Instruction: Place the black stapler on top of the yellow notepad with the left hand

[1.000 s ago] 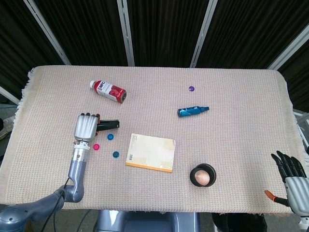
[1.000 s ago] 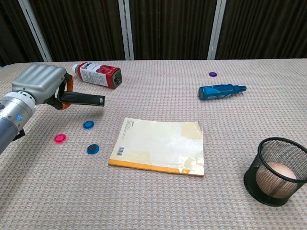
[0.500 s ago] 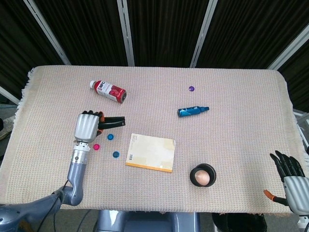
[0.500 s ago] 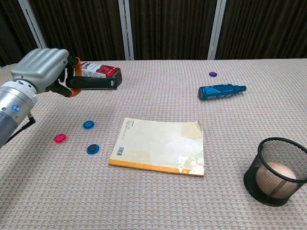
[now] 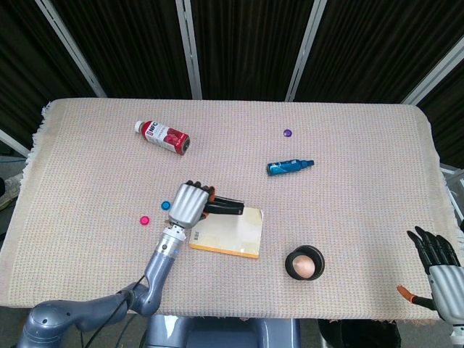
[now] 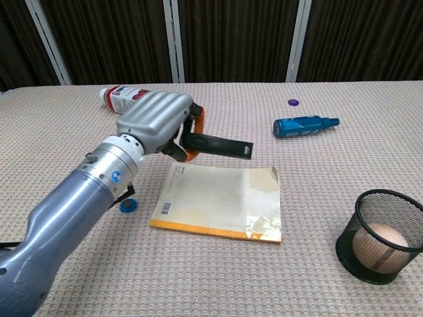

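My left hand point(image 5: 187, 203) point(image 6: 155, 122) grips the black stapler point(image 5: 224, 206) point(image 6: 220, 146) by its rear end. The stapler points right and hangs in the air above the far edge of the yellow notepad point(image 5: 233, 233) point(image 6: 225, 203), which lies flat near the table's middle. Whether the stapler touches the pad I cannot tell. My right hand point(image 5: 437, 261) shows only in the head view, at the bottom right off the table's edge, fingers apart and holding nothing.
A red bottle point(image 5: 162, 136) point(image 6: 119, 97) lies at the back left. A blue bottle point(image 5: 288, 167) point(image 6: 305, 125) lies right of centre. A black mesh cup point(image 5: 304, 264) point(image 6: 379, 236) holding an egg stands front right. Small pink point(image 5: 144, 220), blue point(image 6: 127, 205) and purple point(image 5: 288, 133) discs are scattered about.
My left hand has carried the stapler up off the cloth and to the right, from beside the coloured discs to over the notepad's far edge. The right hand has stayed put.
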